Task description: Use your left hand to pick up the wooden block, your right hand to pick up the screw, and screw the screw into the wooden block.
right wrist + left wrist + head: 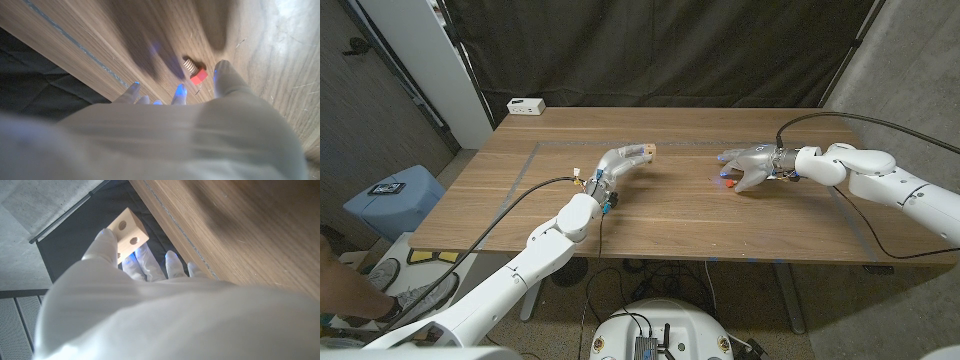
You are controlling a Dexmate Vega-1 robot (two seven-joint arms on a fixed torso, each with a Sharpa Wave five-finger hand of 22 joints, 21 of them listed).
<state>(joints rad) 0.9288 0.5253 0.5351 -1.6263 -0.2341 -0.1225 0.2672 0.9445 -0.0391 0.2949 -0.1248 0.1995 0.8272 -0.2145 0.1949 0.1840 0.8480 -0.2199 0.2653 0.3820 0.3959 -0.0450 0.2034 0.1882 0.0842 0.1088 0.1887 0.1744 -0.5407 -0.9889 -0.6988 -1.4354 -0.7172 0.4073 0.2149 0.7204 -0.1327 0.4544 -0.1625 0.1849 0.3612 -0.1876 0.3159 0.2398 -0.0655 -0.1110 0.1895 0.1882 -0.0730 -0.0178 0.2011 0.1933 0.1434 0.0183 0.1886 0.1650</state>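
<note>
Mid-frame, left hand [617, 162] fingers clamp the square, pale, drilled wooden block [128, 232]; right hand [750, 166] fingers apart over the red-headed threaded screw [195, 72] on the grainy worktop [680, 215].

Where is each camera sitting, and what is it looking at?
Head view: sits on the robot's head, looks down at the wooden table; both arms show, left hand holding the wooden block, right hand over the screw.
Left wrist view: sits on the left wrist, looks along the left hand at the block.
Right wrist view: sits on the right wrist, looks along the right hand at the red-headed screw on the table.
Shared: head and left wrist views both show the block; head and right wrist views both show the screw.
</note>
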